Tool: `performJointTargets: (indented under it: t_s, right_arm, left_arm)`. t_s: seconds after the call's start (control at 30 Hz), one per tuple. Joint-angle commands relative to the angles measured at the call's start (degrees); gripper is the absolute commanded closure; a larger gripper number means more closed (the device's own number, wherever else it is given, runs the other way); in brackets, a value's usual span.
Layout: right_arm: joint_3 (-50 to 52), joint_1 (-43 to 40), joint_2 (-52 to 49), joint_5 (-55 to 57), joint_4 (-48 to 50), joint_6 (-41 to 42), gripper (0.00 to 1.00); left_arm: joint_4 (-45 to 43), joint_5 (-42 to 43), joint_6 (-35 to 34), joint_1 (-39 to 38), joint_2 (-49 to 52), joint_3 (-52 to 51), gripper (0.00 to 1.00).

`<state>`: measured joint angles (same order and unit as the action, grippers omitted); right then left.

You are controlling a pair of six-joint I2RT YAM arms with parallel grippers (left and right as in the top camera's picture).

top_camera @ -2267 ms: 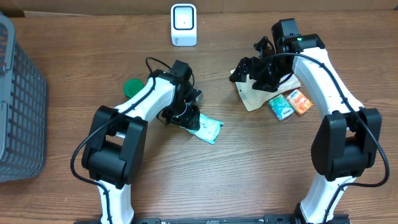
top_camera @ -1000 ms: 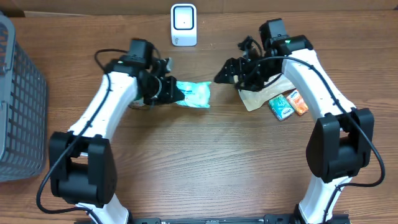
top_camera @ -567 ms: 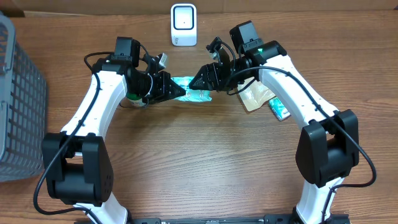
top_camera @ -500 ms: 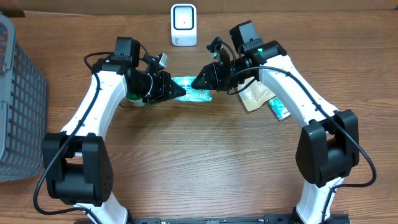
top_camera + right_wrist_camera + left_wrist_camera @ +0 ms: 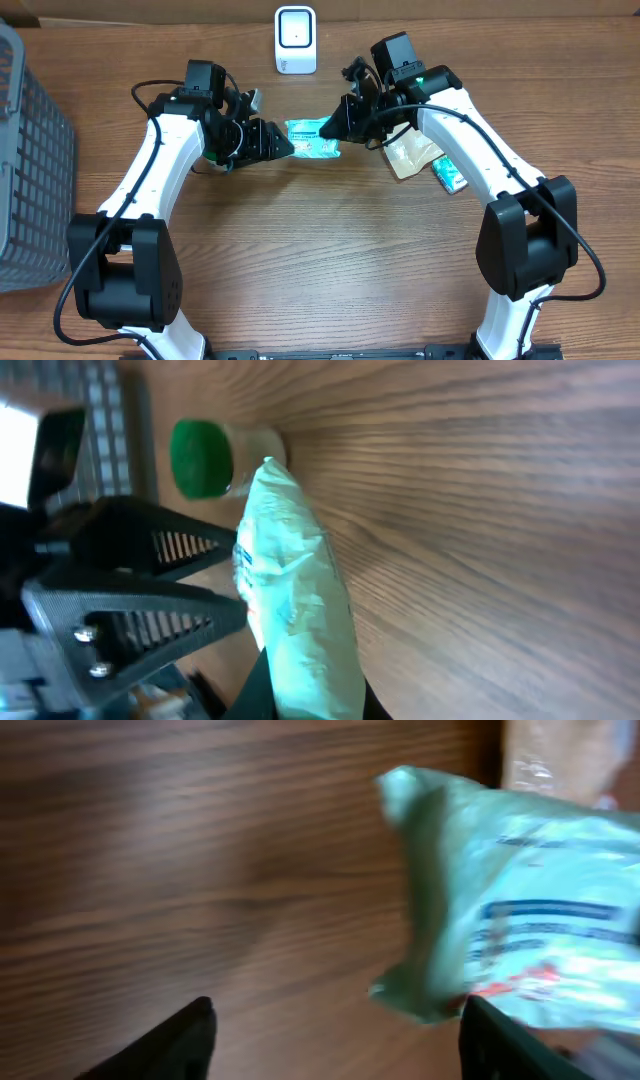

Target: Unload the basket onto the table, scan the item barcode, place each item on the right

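Above the wooden table (image 5: 330, 260), we count one teal packet (image 5: 305, 140) and one scanner (image 5: 296, 40);
our right gripper (image 5: 328, 128) pinches the packet's end; our left gripper (image 5: 283, 143) stands spread just beside it.

Table (image 5: 330, 260) bare from 4 to 8 o'clock, wide passage there. Basket (image 5: 30, 160) walls off 9. Scanner (image 5: 296, 40) at 12; teal pouch (image 5: 312, 140) blocks the lane just below it. Tan bag (image 5: 412, 155) and snack packs (image 5: 452, 176) crowd 2. Green-lidded jar (image 5: 200, 457) sits at 10.

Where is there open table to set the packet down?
Widest bare tabletop lies between both arms, below the packet. Another strip runs between basket and left arm. Crowded by the right arm: tan bag, teal pack.
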<state>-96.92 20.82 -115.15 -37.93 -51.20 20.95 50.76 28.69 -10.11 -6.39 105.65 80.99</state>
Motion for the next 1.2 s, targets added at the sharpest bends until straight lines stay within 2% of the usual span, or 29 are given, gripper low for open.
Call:
performJointTargets:
  t_s: [0.0,0.07,0.17,0.27,0.37,0.47,0.53,0.67,0.73,0.9,1.03,1.17]
  right_arm:
    - [0.1,0.1,0.1,-4.1,-0.1,10.8,0.96]
    - [0.1,0.0,0.1,-8.9,-0.2,10.8,0.96]
    - [0.1,-0.3,0.1,-10.0,-0.4,10.6,0.96]
    - [0.1,-1.2,0.1,-10.9,-0.5,10.6,0.96]
    - [0.1,-2.1,0.1,-12.4,-0.5,11.1,0.96]
    - [0.1,-3.2,0.1,-13.3,-0.5,11.9,0.96]
    - [0.1,-4.0,0.1,-14.8,-0.5,11.9,0.96]
    - [0.1,-5.4,0.1,-15.8,-0.6,11.6,0.96]
    - [0.1,-5.9,0.1,-15.8,-0.7,11.6,0.96]
    - [0.1,-7.3,0.1,-15.8,-0.3,12.1,0.96]
    - [0.1,-8.6,0.1,-16.7,0.1,12.2,0.96]
    - [0.1,-9.6,0.1,-19.2,0.1,11.6,0.96]
  left_arm:
    - [-1.8,-10.0,1.3,-1.3,-0.9,0.3,0.24]
    - [-5.3,-8.5,-0.2,-1.9,-0.9,-1.0,0.13]
    - [-10.6,2.8,-4.1,-1.1,-0.9,-3.4,0.11]
    - [-14.0,11.5,-9.9,1.8,-0.9,-5.4,0.12]
    - [-14.4,12.6,-10.0,3.2,-0.9,-5.8,0.15]
    - [-15.7,11.7,-6.3,2.6,-1.3,-5.8,0.20]
    - [-16.6,8.7,-2.8,1.3,-2.0,-5.8,0.20]
    - [-17.2,-7.4,3.0,-3.1,-5.0,-5.8,0.19]
    - [-17.7,-14.1,3.9,-5.5,-7.6,-5.8,0.19]
    - [-17.1,-23.9,6.8,-10.9,-15.3,-5.8,0.19]
    - [-14.3,-39.2,8.4,-19.9,-16.3,-7.2,0.16]
    - [-19.8,-50.3,7.2,-26.8,-16.2,-13.2,0.14]
